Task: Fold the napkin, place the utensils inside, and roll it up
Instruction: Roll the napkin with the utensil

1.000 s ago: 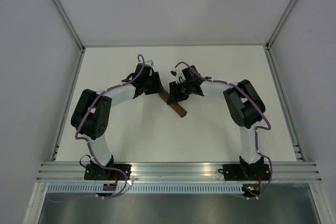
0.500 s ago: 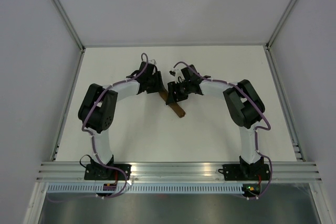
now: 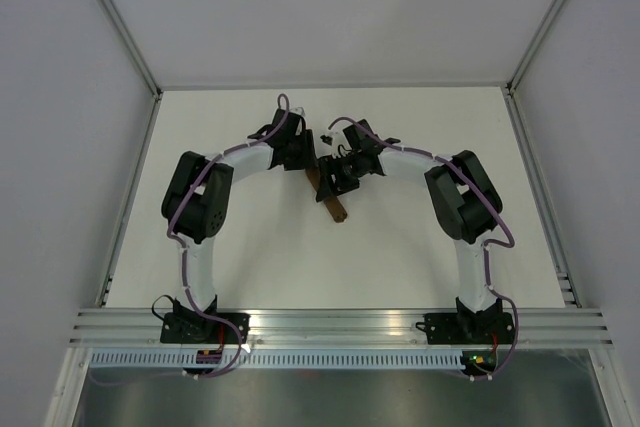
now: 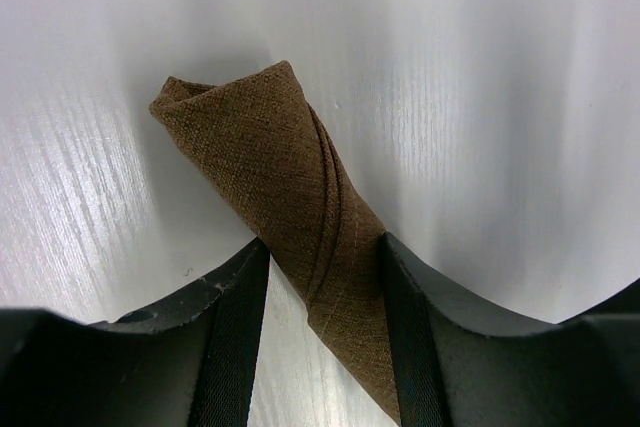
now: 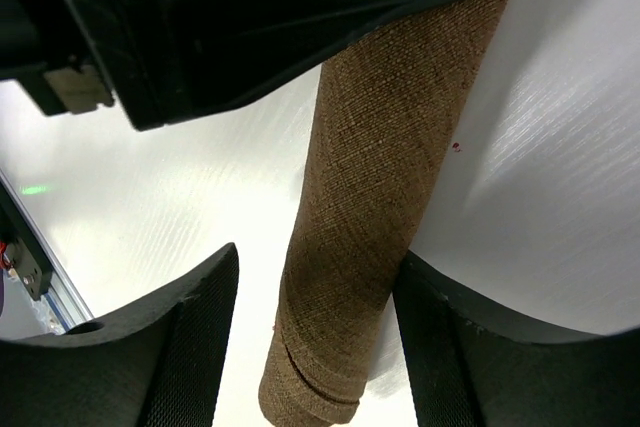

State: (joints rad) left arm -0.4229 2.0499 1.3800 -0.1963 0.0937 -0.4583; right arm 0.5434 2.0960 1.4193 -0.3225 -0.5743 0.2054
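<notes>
The napkin (image 3: pixel 334 203) is a dark brown cloth rolled into a slim tube that lies slanted on the white table. The knife is hidden. My left gripper (image 3: pixel 304 163) is at the roll's far end. In the left wrist view the napkin (image 4: pixel 280 147) runs diagonally through the left gripper (image 4: pixel 323 245), and both fingertips touch its sides. My right gripper (image 3: pixel 330 181) straddles the roll's middle. In the right wrist view the napkin (image 5: pixel 380 167) lies against the right finger (image 5: pixel 440 347) of the right gripper (image 5: pixel 316 257), with a gap to the left finger.
White walls and metal rails (image 3: pixel 135 187) bound the table on the left, right and back. The two wrists are close together over the roll near the table's middle.
My left arm has swung right and further back, bringing its gripper closer to the right one. The roll's near end has shifted slightly left. The right arm has barely moved.
</notes>
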